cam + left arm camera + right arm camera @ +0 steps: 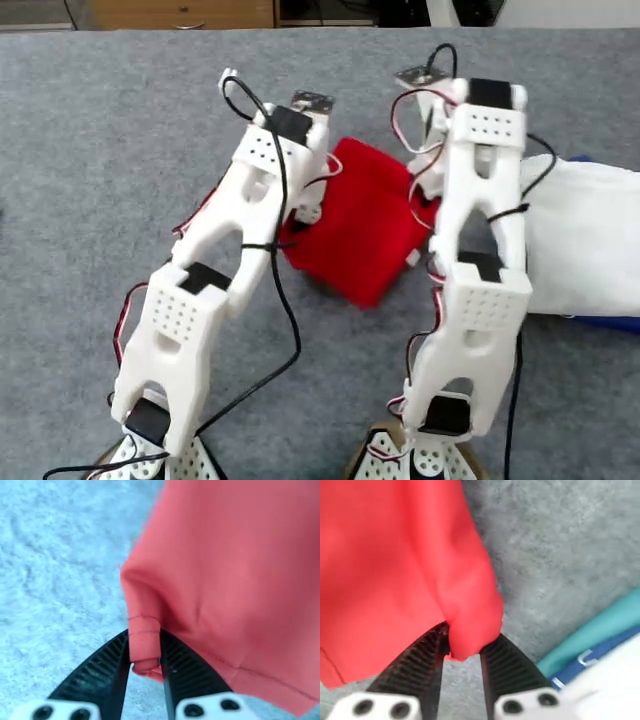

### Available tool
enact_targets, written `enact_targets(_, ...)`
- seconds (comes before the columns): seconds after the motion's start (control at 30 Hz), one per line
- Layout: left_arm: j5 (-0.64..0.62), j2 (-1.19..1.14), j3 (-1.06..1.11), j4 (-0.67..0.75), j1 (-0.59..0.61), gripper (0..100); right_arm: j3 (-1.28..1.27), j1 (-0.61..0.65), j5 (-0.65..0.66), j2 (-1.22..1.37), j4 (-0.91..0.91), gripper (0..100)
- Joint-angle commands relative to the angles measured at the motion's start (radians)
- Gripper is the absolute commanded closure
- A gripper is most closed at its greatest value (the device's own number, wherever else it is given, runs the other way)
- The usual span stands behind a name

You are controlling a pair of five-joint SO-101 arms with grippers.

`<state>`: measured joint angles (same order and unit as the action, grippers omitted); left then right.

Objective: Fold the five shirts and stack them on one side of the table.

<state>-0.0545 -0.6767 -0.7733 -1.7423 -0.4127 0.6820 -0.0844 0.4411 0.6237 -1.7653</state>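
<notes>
A red shirt (365,220) hangs folded between the two arms over the grey table, its lower edge near the surface. My left gripper (145,662) is shut on a hemmed corner of the red shirt (230,580). My right gripper (462,652) is shut on the opposite corner of the red shirt (395,570). In the high view the left gripper (303,212) sits at the shirt's left edge and the right gripper (425,215) at its right edge. A stack of folded shirts (585,240), white on top with blue beneath, lies at the right side.
The grey carpet-like table top (110,150) stretches open to the left and at the back. Teal and blue edges of the stacked shirts (590,640) lie close to the right gripper. A wooden cabinet (180,12) stands beyond the table's far edge.
</notes>
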Motion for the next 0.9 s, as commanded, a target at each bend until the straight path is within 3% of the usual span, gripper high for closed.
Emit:
enact_targets(0.0,-0.003,0.122,0.002,-0.015,-0.049,98,-0.001,-0.054,0.063,-0.117,-0.02,99.7)
enact_targets(0.47,-0.071,0.269,-0.009,-0.014,-0.255,98,0.007,-0.223,0.37,-0.289,-0.017,99.7)
enact_targets(0.87,-0.117,0.252,-0.19,0.025,-0.405,98,0.008,-0.337,0.502,-0.371,0.034,99.7)
